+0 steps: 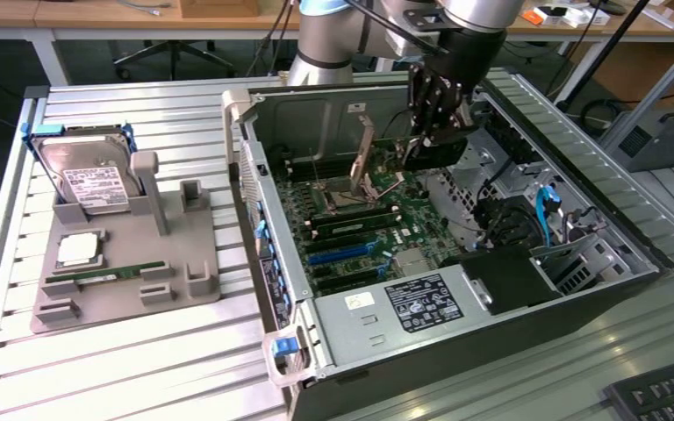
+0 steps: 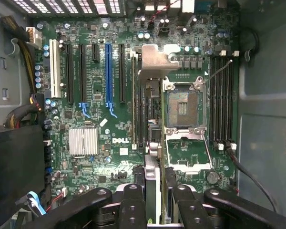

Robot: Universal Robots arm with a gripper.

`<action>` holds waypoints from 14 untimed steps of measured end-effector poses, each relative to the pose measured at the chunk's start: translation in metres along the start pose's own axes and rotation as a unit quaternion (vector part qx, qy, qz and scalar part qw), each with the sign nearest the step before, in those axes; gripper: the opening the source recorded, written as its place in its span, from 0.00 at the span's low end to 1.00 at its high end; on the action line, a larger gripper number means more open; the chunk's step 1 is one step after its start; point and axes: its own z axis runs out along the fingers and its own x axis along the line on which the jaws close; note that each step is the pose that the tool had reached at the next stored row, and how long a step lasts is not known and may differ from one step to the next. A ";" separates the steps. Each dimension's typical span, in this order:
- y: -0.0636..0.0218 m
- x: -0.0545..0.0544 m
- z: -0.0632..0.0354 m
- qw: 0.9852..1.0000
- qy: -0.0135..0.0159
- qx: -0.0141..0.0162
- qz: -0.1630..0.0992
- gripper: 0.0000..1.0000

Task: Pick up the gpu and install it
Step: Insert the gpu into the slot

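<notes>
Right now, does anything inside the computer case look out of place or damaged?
Nothing looks spilled or broken. One odd thing: the processor socket on the motherboard stands open and empty, its cover frame flipped up. The gripper holds the graphics card above the board, not yet in a slot.

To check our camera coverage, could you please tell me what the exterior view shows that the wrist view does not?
Exterior view alone: the hard drive on the grey fixture, the case's outer walls and a keyboard.
Wrist view alone: the white slot and the Dell lettering.
Shared: the motherboard, its empty CPU socket, and the gripper holding the gpu above the board.
</notes>
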 end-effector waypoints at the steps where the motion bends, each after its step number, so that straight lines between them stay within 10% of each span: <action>1: 0.0000 0.000 0.0001 1.000 0.000 0.000 0.005 0.27; 14: 0.0032 0.001 0.0004 1.000 0.000 0.001 0.030 0.27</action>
